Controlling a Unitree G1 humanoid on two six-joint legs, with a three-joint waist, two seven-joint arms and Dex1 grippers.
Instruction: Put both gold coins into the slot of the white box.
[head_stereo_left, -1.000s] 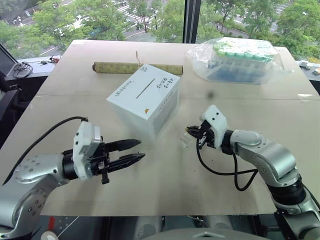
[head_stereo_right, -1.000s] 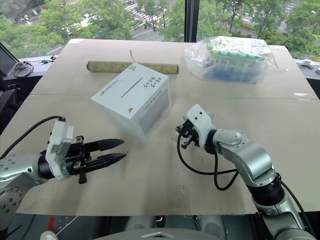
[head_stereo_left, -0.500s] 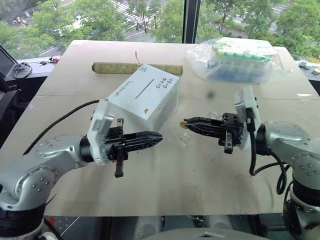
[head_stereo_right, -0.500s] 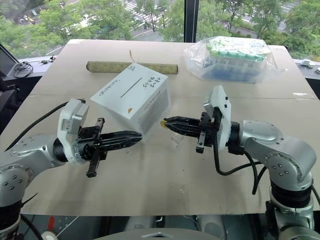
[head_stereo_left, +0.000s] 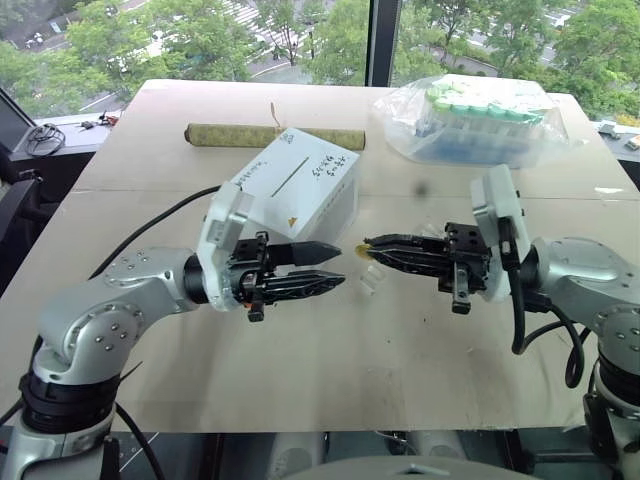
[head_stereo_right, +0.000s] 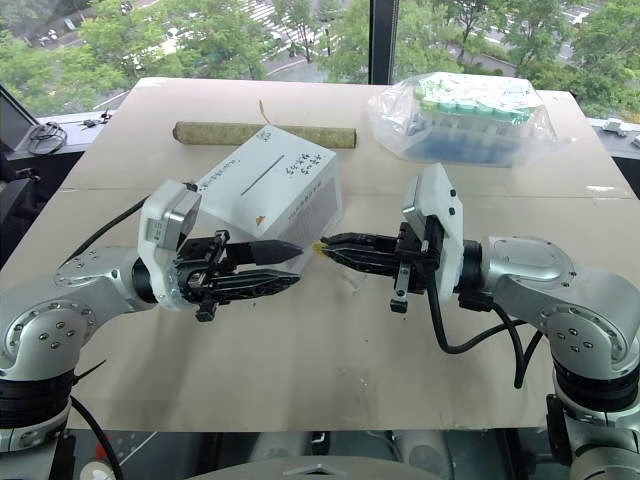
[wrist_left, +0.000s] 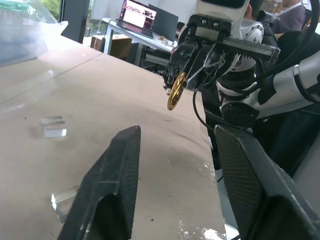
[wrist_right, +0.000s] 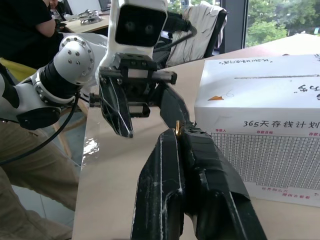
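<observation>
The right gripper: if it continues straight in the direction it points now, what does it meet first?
Probably the open left gripper, which faces it; the right gripper, shut on a small gold coin, aims roughly between its black fingers.

A clear bag of green-capped tubes (head_stereo_left: 480, 122) and a long olive roll (head_stereo_left: 240, 134) lie well apart at the desk's (head_stereo_left: 380, 350) far side, small clear plastic pieces (wrist_left: 54, 126) nearer.

Bright, even daylight comes through the windows (head_stereo_left: 300, 30) along the top of the head views, falling on the pale table (head_stereo_left: 400, 350) with only soft, faint shadows. Glare whitens the clear bag (head_stereo_left: 480, 120) at upper right. In the left wrist view the near fingers (wrist_left: 110, 195) are soft and the far background is hazy; a wet-looking sheen shows at lower centre.
</observation>
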